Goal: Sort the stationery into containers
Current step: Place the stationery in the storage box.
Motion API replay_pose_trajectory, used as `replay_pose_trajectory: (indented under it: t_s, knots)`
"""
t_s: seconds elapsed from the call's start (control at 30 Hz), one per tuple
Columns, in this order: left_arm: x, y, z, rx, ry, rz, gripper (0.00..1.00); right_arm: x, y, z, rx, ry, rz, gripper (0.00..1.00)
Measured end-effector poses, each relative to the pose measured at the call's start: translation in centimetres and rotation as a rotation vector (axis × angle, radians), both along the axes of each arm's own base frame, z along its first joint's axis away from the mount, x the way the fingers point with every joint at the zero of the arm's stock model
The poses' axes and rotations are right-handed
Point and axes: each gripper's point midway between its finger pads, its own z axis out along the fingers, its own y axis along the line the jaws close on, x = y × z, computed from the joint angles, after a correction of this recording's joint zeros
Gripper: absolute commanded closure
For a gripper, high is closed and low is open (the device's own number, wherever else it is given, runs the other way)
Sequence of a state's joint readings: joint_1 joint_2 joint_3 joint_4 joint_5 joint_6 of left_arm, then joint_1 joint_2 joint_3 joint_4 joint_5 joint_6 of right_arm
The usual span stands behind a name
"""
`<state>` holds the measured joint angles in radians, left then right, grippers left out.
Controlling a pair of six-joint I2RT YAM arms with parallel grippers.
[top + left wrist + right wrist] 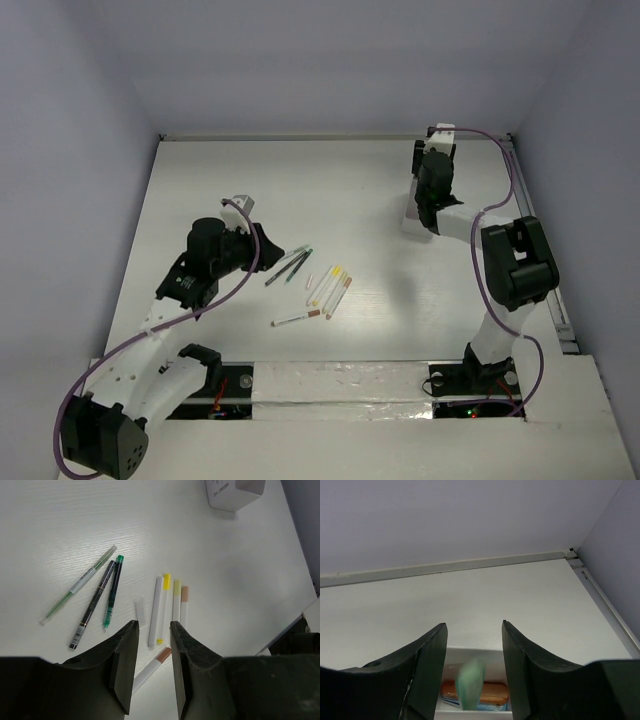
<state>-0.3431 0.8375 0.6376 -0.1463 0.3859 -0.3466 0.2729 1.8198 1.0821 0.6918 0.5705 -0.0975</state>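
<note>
Three thin pens [289, 265] lie mid-table, also in the left wrist view [97, 600]. Beside them lie white markers with yellow caps [330, 284] [161, 605] and a red-tipped white pen [297, 318] [152, 666]. My left gripper [274, 249] [152, 625] is open and empty, hovering just left of the pens. My right gripper [430, 214] [473, 625] is open over the white box [410, 216] [470, 657]. A blurred green piece [469, 682] is between its fingers, touching neither, above an orange piece [495, 692] and a blue piece [490, 707] in the box.
The white box also shows at the top of the left wrist view [232, 492]. A short white cap [140, 611] lies by the markers. The back wall and right wall stand close behind the right gripper. The table's raised front rail [340, 378] runs between the arm bases.
</note>
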Motion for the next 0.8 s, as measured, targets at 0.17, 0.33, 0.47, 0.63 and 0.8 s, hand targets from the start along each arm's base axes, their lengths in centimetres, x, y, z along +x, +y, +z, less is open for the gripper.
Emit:
replay_pose_trajectory:
  t_s: [0.17, 0.33, 0.47, 0.63, 0.8]
  knots:
    - [-0.1, -0.1, -0.1, 0.0, 0.005, -0.007, 0.72, -0.1, 0.0, 0.1, 0.012, -0.004, 0.0, 0.35]
    - [-0.4, -0.7, -0.4, 0.006, 0.012, -0.034, 0.72, -1.2, 0.0, 1.6, 0.067, -0.014, 0.004, 0.79]
    - [-1.6, -3.2, -2.3, 0.054, 0.055, -0.134, 0.74, -4.3, 0.9, 4.5, 0.225, -0.03, 0.068, 1.0]
    - [-4.0, -5.8, -5.4, 0.158, 0.13, -0.237, 0.77, -9.4, 3.8, 7.1, 0.413, -0.053, 0.223, 1.0]
    - [-4.2, -6.0, -6.0, 0.203, 0.124, -0.227, 0.78, -15.1, 7.7, 3.2, 0.499, 0.095, 0.384, 0.81]
